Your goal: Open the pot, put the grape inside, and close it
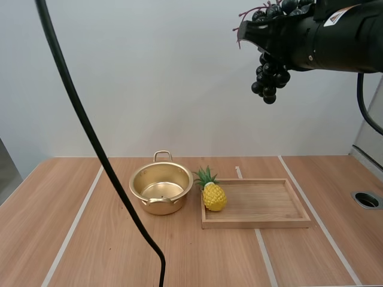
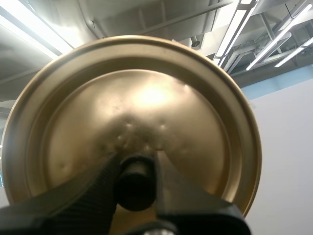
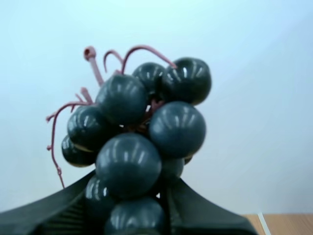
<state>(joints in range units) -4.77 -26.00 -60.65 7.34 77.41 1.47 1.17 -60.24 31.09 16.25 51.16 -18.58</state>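
Observation:
The gold pot point(image 1: 160, 189) stands open on the table, left of the wooden tray point(image 1: 257, 203). High above the tray, my right gripper point(image 1: 266, 42) is shut on a bunch of dark grapes point(image 1: 269, 78), part of which hangs below it. In the right wrist view the grapes point(image 3: 142, 142) sit pinched between the fingers point(image 3: 205, 215). My left gripper point(image 2: 137, 183) is shut on the black knob point(image 2: 136, 186) of the gold lid point(image 2: 132, 117), held up so its domed face is toward the camera.
A yellow toy pineapple point(image 1: 212, 194) lies at the tray's left end, close to the pot's right rim. A round hole point(image 1: 366, 200) sits in the table at the far right. Bare wood lies in front of the pot and tray.

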